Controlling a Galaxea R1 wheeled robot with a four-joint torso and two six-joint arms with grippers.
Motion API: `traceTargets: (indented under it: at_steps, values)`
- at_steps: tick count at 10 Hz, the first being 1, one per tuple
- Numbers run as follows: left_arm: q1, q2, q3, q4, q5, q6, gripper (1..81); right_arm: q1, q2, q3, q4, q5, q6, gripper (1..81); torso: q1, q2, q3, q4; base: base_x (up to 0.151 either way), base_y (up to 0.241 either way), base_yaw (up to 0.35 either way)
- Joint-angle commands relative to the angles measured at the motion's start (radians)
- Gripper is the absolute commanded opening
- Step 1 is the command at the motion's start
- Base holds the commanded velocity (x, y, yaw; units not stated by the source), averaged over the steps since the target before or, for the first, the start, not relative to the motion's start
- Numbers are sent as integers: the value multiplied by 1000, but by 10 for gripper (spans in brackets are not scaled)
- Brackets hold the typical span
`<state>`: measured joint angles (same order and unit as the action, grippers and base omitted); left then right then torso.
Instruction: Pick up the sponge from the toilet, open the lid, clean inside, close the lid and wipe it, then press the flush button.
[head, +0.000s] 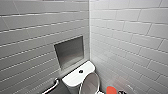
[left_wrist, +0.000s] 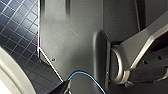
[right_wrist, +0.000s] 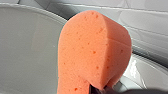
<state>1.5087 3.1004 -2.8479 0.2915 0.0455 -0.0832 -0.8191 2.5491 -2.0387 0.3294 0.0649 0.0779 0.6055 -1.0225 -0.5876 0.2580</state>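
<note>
The white toilet (head: 76, 78) stands in the corner, its tank top carrying the dark round flush button (head: 80, 71). The lid (head: 90, 83) is raised and leans back toward the tank. To the right of the lid, the orange sponge (head: 110, 90) is at the head view's lower edge, held by my right gripper (head: 121, 92). In the right wrist view the sponge (right_wrist: 95, 52) is squeezed into a fold, with the right gripper (right_wrist: 100, 89) shut on its base. The lid's pale inner face (right_wrist: 25, 50) is just behind it. A white curved toilet edge (left_wrist: 8, 75) shows in the left wrist view.
Grey tiled walls meet in a corner behind the toilet. A recessed niche (head: 69, 51) sits in the left wall above the tank. A metal grab bar (head: 52, 87) runs low on the left. The floor has dark square tiles (left_wrist: 15, 30).
</note>
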Motion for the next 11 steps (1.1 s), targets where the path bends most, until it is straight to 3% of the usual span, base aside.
traceTargets:
  at_steps: [1, 5, 11]
  values:
    - [-17, 1, -4, -2, 65, 0, 811, 108, 10, -24, 2, -27, 5, 10, 61, -94, 0, 0, 0, 0, 0]
    - [-17, 1, -4, -2, 65, 0, 811, 105, 13, -27, 5, -25, 6, 10, 154, -244, 0, 0, 0, 0, 0]
    - [-15, 1, -2, -2, 65, 0, 811, 102, 18, -29, 4, -19, 6, 10, 294, -470, -176, 0, 0, 0, 0]
